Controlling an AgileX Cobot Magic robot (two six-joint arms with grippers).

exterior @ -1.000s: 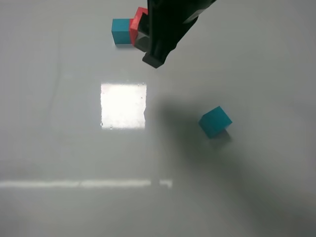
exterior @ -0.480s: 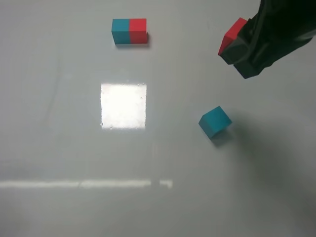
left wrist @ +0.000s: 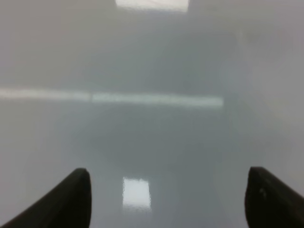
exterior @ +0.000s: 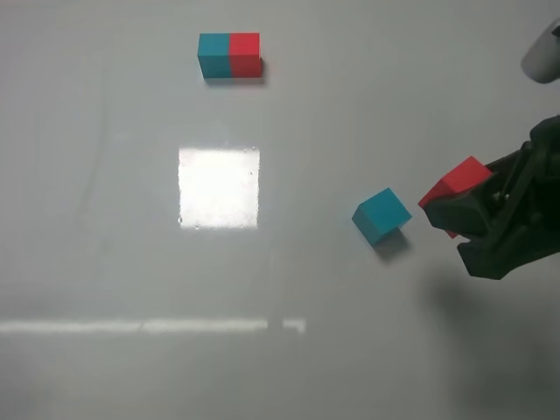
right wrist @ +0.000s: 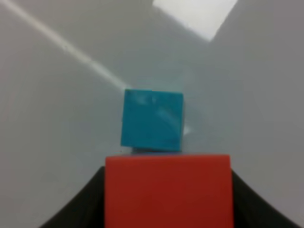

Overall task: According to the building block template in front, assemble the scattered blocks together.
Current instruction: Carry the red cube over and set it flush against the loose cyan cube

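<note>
The template (exterior: 229,55), a small teal-red bar, lies at the far side of the table. The loose teal cube (exterior: 381,215) rests on the table, turned at an angle. My right gripper (exterior: 455,214) is shut on the loose red cube (exterior: 457,184) and holds it just right of the teal cube, above the table. In the right wrist view the red cube (right wrist: 168,190) fills the space between the fingers, with the teal cube (right wrist: 153,120) right beyond it. My left gripper (left wrist: 166,199) is open and empty over bare table; it is out of the high view.
A bright square glare patch (exterior: 219,186) and a light streak (exterior: 149,325) lie on the glossy grey table (exterior: 105,245). A pale round object (exterior: 542,54) shows at the right edge.
My right gripper has carried the red cube from over the template, right and toward the near side, down to beside the teal cube. The teal cube and template have not moved.
</note>
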